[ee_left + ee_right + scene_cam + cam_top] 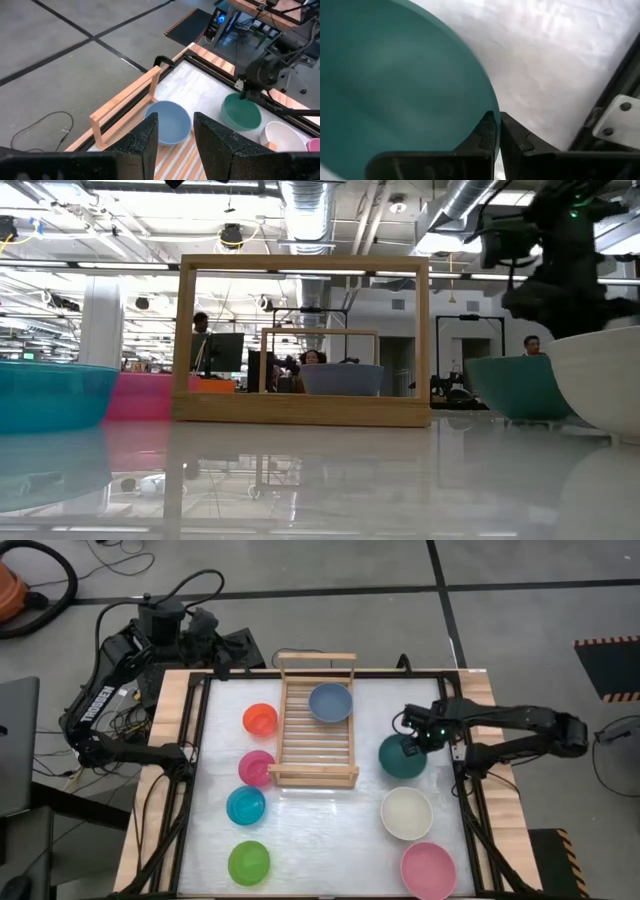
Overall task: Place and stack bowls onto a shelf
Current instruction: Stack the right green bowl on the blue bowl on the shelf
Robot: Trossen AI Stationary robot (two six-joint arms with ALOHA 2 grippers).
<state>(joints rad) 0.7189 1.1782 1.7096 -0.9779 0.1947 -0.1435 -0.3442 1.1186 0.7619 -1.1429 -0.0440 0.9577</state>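
Observation:
The dark teal bowl (402,758) sits right of the wooden shelf (318,735), and my right gripper (414,742) is shut on its rim. The same bowl fills the right wrist view (395,80) in front of that gripper (497,117). A grey-blue bowl (330,701) rests by its base on the shelf's far slats. My left gripper (174,131) is open and hovers beyond the table's far left corner (215,648), looking down at the shelf. My right gripper pinches the dark teal bowl's rim (494,107) on the side toward the table's far right. One finger (485,131) is inside the bowl and the other (514,134) outside. The fingers come from above, pointing almost straight down. In the low view the bowl (510,385) stands upright, base on the table.
On the table left of the shelf, from far to near, stand an orange-red (260,719), a magenta (256,768), a cyan (246,805) and a lime green bowl (249,863). A cream-white bowl (406,813) and a pink bowl (428,870) stand nearer than the teal one. The shelf's near slats (315,755) are bare.

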